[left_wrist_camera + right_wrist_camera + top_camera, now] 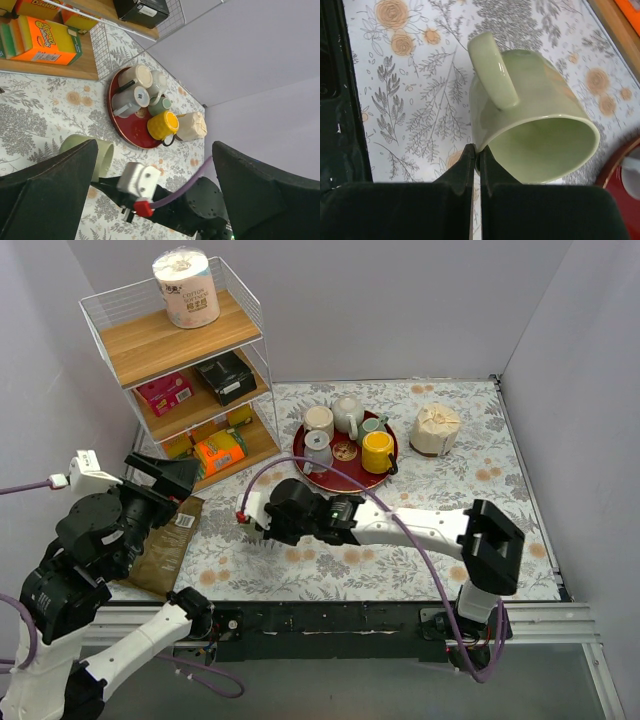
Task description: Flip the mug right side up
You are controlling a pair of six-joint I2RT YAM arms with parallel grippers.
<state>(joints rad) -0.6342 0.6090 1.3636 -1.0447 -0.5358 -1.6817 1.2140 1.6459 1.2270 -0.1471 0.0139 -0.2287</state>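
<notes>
Mug (535, 130), tilted on its side, looks mid-turn, right end effector (476, 155) clamped on its rim; next, rotate until its base meets the desk (410, 100).

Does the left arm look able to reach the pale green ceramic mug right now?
Probably, yes: bare tablecloth lies between the open left gripper and the pale green ceramic mug, though the right gripper crowds its rim.
</notes>
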